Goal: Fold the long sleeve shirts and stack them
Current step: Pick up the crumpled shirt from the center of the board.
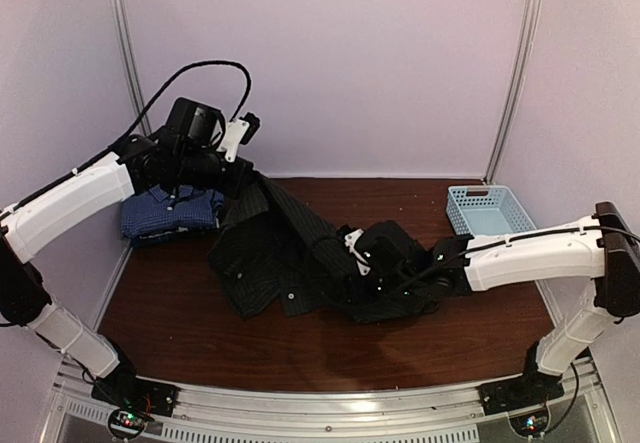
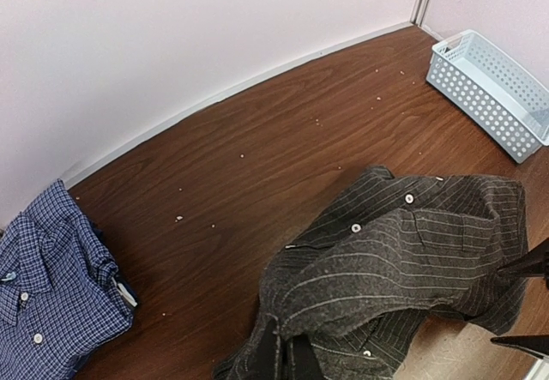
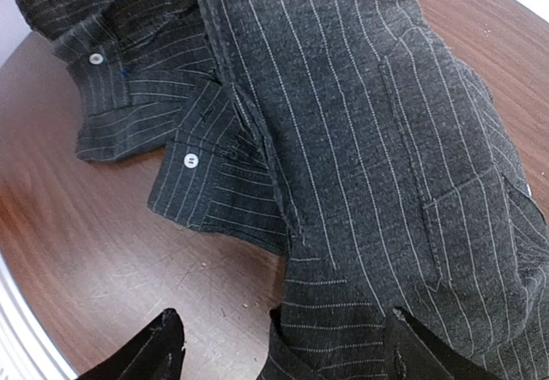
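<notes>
As left end effector [image 2: 276, 356] pinches black shirt [image 1: 270, 253] over pale-walled wooden table [image 1: 330, 348], right end effector [image 3: 283, 333] gapes.

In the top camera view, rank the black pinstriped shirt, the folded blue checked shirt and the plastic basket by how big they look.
1. black pinstriped shirt, clearly largest.
2. blue checked shirt and basket: about alike. The left arm hides part of the shirt, so I won't rank them.

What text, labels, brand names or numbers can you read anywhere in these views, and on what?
None can be read. The black pinstriped shirt, the blue checked shirt and the light blue plastic basket show no legible print, label or number in any view.
</notes>
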### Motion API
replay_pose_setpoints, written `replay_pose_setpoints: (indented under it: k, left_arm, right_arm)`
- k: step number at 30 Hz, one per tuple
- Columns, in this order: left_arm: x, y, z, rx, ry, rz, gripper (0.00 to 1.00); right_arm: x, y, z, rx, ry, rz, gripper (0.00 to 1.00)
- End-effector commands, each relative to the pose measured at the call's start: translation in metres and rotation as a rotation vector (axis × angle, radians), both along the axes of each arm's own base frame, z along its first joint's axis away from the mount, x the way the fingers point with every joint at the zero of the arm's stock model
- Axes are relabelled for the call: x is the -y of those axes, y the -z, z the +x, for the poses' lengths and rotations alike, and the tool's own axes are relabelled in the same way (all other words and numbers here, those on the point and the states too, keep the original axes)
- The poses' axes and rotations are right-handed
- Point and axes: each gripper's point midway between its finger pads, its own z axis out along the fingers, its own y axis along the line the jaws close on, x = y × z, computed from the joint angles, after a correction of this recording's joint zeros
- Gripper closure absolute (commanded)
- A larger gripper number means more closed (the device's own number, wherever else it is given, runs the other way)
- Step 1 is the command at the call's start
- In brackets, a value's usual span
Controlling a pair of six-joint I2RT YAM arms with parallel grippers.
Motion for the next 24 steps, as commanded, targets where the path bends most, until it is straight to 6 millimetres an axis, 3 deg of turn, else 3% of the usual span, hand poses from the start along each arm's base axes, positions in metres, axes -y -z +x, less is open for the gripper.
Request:
replay_pose_setpoints:
  k: [1,5,10,19,24]
  left_arm:
    - [0.002,-0.045,-0.002,0.069,0.017,-0.089,1.0]
    - [0.002,-0.053,-0.002,0.077,0.022,-0.098,1.0]
    - [0.003,-0.055,-0.002,0.079,0.025,-0.095,1.0]
    - [0.0,-0.049,-0.001,0.073,0.017,-0.08,1.0]
    - [-0.003,-0.039,-0.001,0.059,0.004,-0.061,1.0]
  right_arm:
    - [0.007,0.014,0.009,0.088,0.067,-0.188,0.19]
    - [0.01,0.03,0.011,0.103,0.1,-0.299,0.22]
    - [0.024,0.036,0.016,0.132,0.154,-0.403,0.33]
    - [0.039,0.022,0.023,0.188,0.217,-0.437,0.7]
    - [0.044,0.004,0.026,0.199,0.244,-0.368,0.84]
